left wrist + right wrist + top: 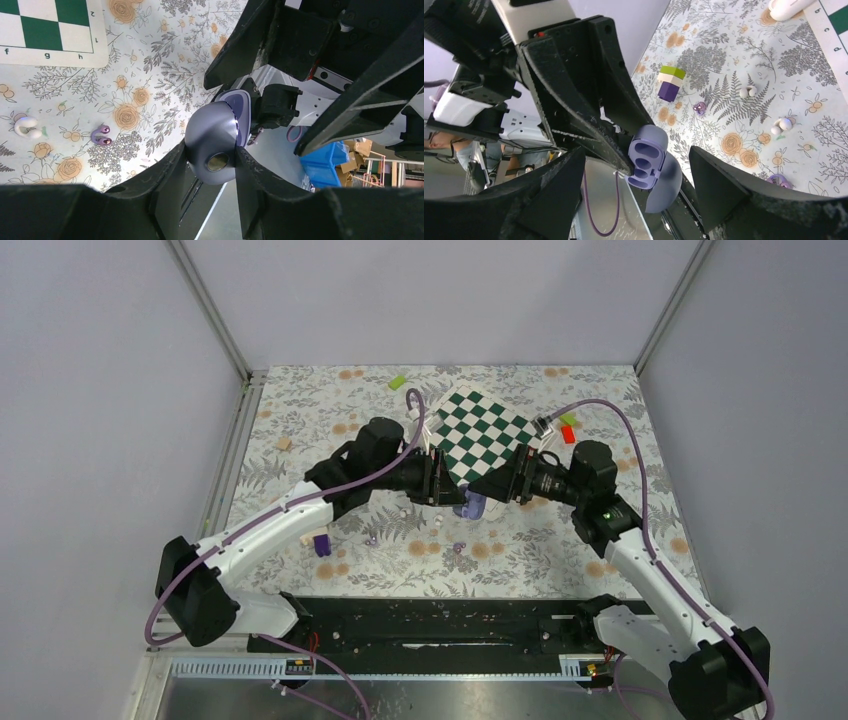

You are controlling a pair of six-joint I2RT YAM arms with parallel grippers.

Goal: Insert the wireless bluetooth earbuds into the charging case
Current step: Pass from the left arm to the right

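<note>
Left wrist: purple charging case [212, 137] squarely inside the left pincer [214, 162]

Open lavender charging case [647, 155], earbuds [101, 135] seemingly loose

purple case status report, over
Left pincer shut on purple case, lid open, slots empty. Right pincer open beside it. White buds and purple buds loose on mat; nothing in the way.
</note>
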